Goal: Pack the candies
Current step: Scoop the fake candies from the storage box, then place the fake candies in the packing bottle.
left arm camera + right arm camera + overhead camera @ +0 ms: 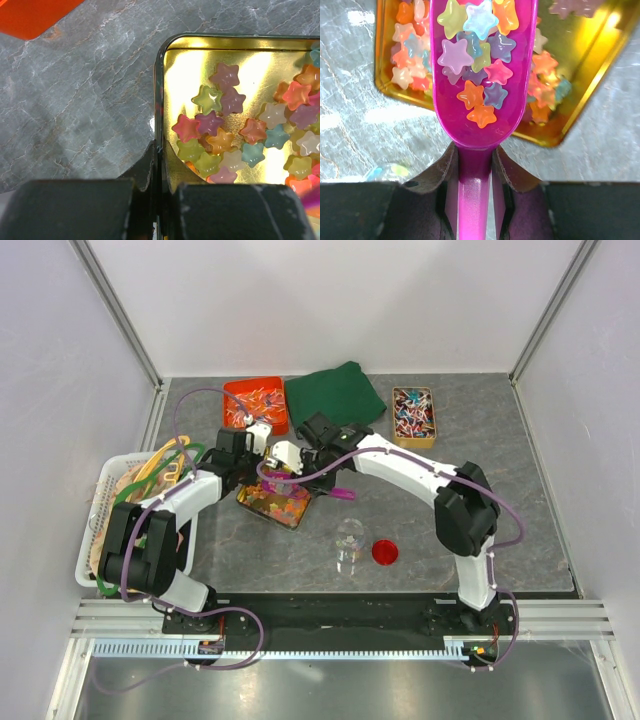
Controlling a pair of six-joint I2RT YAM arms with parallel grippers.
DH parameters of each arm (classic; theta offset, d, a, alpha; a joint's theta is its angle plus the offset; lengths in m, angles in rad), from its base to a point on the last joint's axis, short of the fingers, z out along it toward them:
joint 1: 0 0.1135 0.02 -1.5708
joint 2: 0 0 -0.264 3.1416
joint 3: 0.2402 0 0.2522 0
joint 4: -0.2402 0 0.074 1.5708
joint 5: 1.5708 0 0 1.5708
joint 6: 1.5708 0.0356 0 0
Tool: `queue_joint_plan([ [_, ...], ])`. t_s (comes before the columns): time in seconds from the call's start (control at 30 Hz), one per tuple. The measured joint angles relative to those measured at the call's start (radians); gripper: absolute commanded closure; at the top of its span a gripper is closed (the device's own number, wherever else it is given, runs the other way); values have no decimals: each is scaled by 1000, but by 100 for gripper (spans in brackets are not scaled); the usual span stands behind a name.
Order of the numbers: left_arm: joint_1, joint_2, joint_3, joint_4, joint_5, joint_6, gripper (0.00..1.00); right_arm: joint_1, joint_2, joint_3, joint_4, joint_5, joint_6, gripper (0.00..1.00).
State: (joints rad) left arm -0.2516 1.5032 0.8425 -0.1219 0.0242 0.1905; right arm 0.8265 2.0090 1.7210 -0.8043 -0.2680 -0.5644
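Observation:
The candies [220, 107] are small star-shaped gummy pieces in mixed colours, lying in an open gold tin [225, 42] on the grey table; the tin [272, 502] is at the centre left in the top view. My left gripper [161, 155] is shut on the tin's left rim, one finger inside and one outside. My right gripper [475, 155] is shut on the handle of a magenta scoop [485, 120]. The scoop holds several candies [475, 55] and hovers over the tin [580, 100]. In the top view the scoop [340, 494] is by the tin's right side.
A clear jar [350, 540] stands in front of the tin with its red lid [385, 552] beside it. An orange tray of slim sweets [257, 403], a green cloth [335, 395] and a box of twist-wrapped sweets [413, 415] lie at the back. A white basket [105, 515] sits at the left.

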Motion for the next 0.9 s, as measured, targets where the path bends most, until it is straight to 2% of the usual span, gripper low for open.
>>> queue_joint_plan([
  [0.47, 12, 2, 0, 6, 0, 0, 98, -106, -217, -142, 10, -19, -96, 100],
  [0.67, 17, 19, 0, 19, 0, 0, 98, -163, -338, -185, -54, 27, -178, 100],
  [0.9, 17, 53, 0, 24, 12, 0, 98, -167, -498, -216, -160, 93, -297, 100],
])
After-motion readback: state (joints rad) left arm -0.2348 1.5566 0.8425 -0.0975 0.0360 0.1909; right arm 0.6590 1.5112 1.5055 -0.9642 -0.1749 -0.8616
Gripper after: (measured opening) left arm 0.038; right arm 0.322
